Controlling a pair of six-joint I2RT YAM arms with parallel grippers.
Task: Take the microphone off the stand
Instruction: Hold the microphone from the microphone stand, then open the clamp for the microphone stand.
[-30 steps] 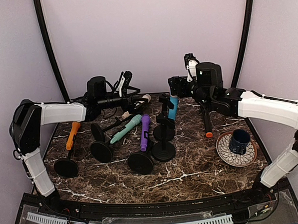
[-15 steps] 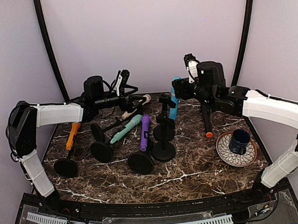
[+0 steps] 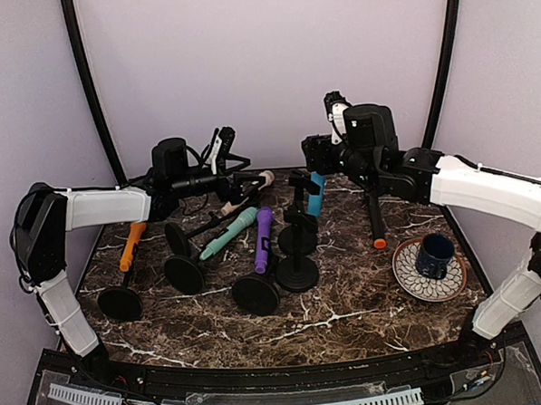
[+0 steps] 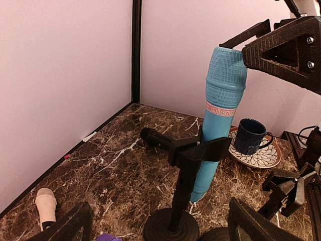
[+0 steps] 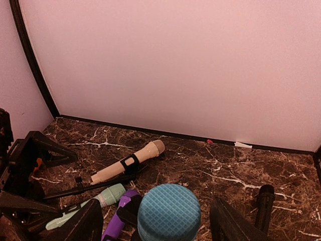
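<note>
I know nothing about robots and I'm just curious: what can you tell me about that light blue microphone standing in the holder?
The light blue microphone looks like plastic, with a cross-hatched rounded head, a pale band with pink lettering and a body tapering downward. It stands nearly upright, slightly tilted, gripped round its middle by the black clip of a round-based stand. The right pincer straddles its head with its fingers apart; whether they touch it is unclear.

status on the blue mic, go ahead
Left tool open, empty. Right tool open, straddling head of light blue microphone. Microphone in black clip stand, not lifted. Nothing blocking overhead.
</note>
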